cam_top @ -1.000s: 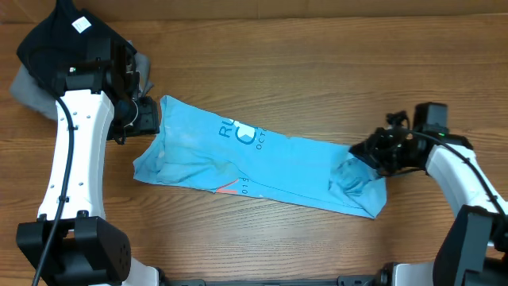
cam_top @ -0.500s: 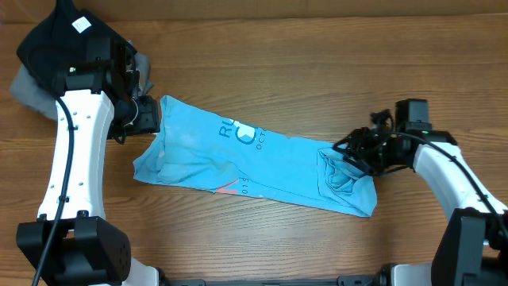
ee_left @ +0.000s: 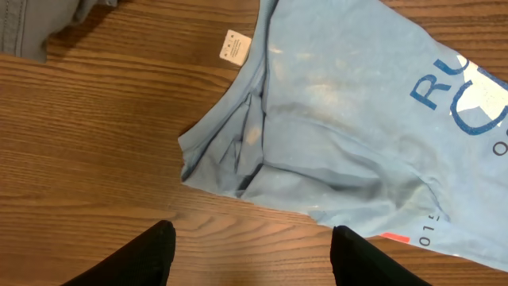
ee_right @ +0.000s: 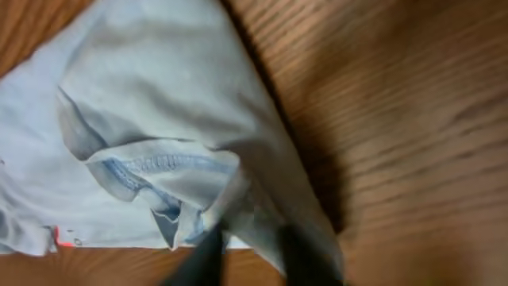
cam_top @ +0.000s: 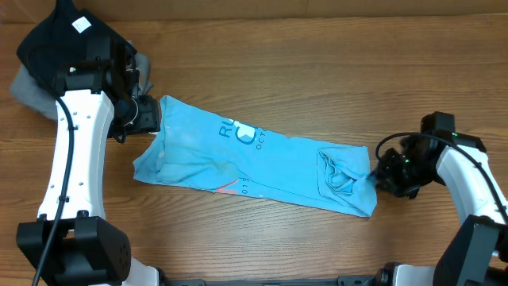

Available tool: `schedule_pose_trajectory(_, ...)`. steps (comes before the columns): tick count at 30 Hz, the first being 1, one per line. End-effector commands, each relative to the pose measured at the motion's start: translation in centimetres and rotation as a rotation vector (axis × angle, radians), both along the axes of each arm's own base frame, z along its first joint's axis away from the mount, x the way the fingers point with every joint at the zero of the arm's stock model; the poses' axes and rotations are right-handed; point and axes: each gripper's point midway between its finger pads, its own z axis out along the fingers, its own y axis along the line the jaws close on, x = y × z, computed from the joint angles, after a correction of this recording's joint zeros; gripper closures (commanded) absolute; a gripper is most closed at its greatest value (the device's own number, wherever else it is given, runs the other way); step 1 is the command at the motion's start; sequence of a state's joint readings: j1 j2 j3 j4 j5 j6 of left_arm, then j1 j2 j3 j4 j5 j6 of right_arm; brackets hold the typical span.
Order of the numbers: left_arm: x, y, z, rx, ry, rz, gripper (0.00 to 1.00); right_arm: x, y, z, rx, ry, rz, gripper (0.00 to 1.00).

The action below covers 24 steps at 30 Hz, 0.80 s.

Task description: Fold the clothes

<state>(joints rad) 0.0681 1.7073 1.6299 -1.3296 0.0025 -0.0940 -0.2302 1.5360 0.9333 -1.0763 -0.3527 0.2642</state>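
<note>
Wood table: blue shirt; L gripper wide; R gripper blurred, can't tell.

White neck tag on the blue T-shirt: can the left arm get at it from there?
Probably yes. The white neck tag lies uncovered on the table beside the T-shirt's edge, in front of the left arm's open jaws; nothing blocks it.

We record the sky-blue T-shirt folded into a long strip, lying diagonally on the counter, printed lettering up, its right end bunched and creased.
</note>
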Motion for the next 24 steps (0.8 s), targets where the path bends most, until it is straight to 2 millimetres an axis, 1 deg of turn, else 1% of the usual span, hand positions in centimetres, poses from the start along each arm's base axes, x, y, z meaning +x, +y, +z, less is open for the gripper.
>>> schedule_pose_trajectory(1,0.2,0.2,1.1,0.007,-0.037,-0.008,0.34,0.5,2.2,1.3,0.044,-0.059,0.111,0.92)
schedule_pose_trajectory(2,0.2,0.2,1.1,0.007,-0.037,-0.008,0.34,0.3,3.2,1.5,0.070,-0.063,0.143,0.96)
schedule_pose_trajectory(3,0.2,0.2,1.1,0.007,-0.037,-0.008,0.34,0.2,4.2,1.6,0.089,-0.064,0.174,0.96)
schedule_pose_trajectory(7,0.2,0.2,1.1,0.007,-0.037,-0.008,0.34,-0.4,6.9,1.6,0.091,-0.057,0.274,0.96)
schedule_pose_trajectory(11,0.2,0.2,1.1,0.007,-0.037,-0.008,0.34,-0.6,9.6,1.6,0.090,-0.086,0.385,0.96)
schedule_pose_trajectory(12,0.2,0.2,1.1,0.007,-0.037,-0.008,0.34,-0.8,10.2,1.6,0.091,-0.089,0.407,0.95)
schedule_pose_trajectory(13,0.2,0.2,1.1,0.007,-0.037,-0.008,0.34,-1.0,10.6,1.6,0.092,-0.090,0.427,0.87)
schedule_pose_trajectory(14,0.2,0.2,1.1,0.007,-0.037,-0.008,0.34,-1.1,10.9,1.6,0.087,-0.089,0.444,0.72)
schedule_pose_trajectory(15,0.2,0.2,1.1,0.007,-0.037,-0.008,0.34,-1.3,11.0,1.5,0.075,-0.087,0.458,0.60)
schedule_pose_trajectory(16,0.2,0.2,1.1,0.007,-0.037,-0.008,0.34,-1.3,10.9,1.3,0.052,-0.087,0.471,0.57)
schedule_pose_trajectory(20,0.2,0.2,1.1,0.007,-0.037,-0.008,0.33,-0.6,9.4,1.1,-0.042,-0.101,0.468,0.55)
schedule_pose_trajectory(22,0.2,0.2,1.1,0.007,-0.037,-0.008,0.33,0.3,8.8,1.8,-0.050,-0.135,0.442,0.55)
schedule_pose_trajectory(24,0.2,0.2,1.1,0.007,-0.037,-0.008,0.33,1.6,7.9,3.0,-0.058,-0.181,0.395,0.55)
